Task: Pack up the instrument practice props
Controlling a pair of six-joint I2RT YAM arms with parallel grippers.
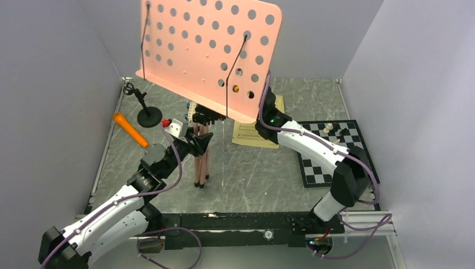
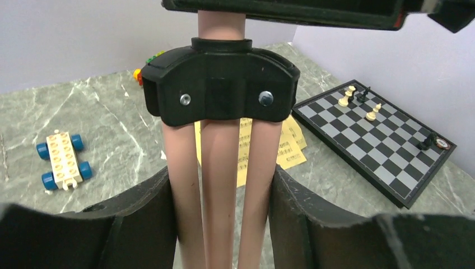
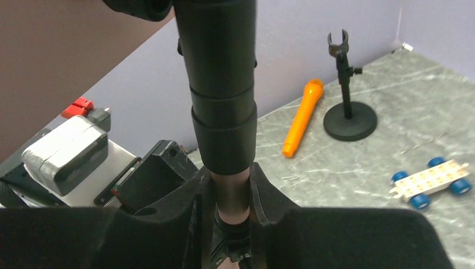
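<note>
Top external view: the tall pink perforated music stand [image 1: 207, 53] stands upright mid-table, its tripod legs folded together, feet on the marbled table [image 1: 252, 174]. The left gripper [image 2: 221, 207] is clamped across the bundled pink legs, one finger pressed against each side. The right gripper [image 3: 231, 196] pinches the stand's pink pole higher up, beneath the desk plate. The orange toy microphone [image 1: 130, 130] lies flat at the left, near the small black mic stand [image 1: 147, 112], which is upright toward the back-left corner. Yellow sheet-music pages [image 1: 255, 134] lie flat on the table behind the stand, just beside the chessboard [image 1: 315, 168] with its few pieces. A block toy car [image 2: 61, 159] sits apart on the table.
</note>
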